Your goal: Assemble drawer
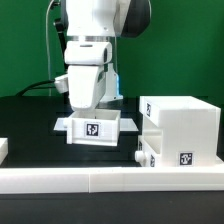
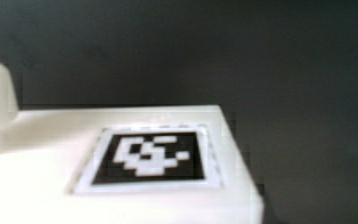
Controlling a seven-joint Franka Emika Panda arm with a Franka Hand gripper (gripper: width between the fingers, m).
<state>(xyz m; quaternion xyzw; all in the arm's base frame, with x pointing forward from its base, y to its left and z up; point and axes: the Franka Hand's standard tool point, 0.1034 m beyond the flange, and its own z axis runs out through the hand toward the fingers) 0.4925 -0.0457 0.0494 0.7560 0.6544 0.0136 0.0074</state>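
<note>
Gripper point(image 1: 88, 107) sits low, state: closed on something.
drawer point(image 1: 93, 128): small white open box, tagged.
case point(image 1: 182, 125): bigger white cube, smooth.

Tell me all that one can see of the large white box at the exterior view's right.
The large white box looks like smooth plastic, with a flat top. It stands upright on the black table, just behind the white front rail. A black-and-white marker tag sits low on its front face. A small white part lies by its lower corner; contact is unclear.
</note>
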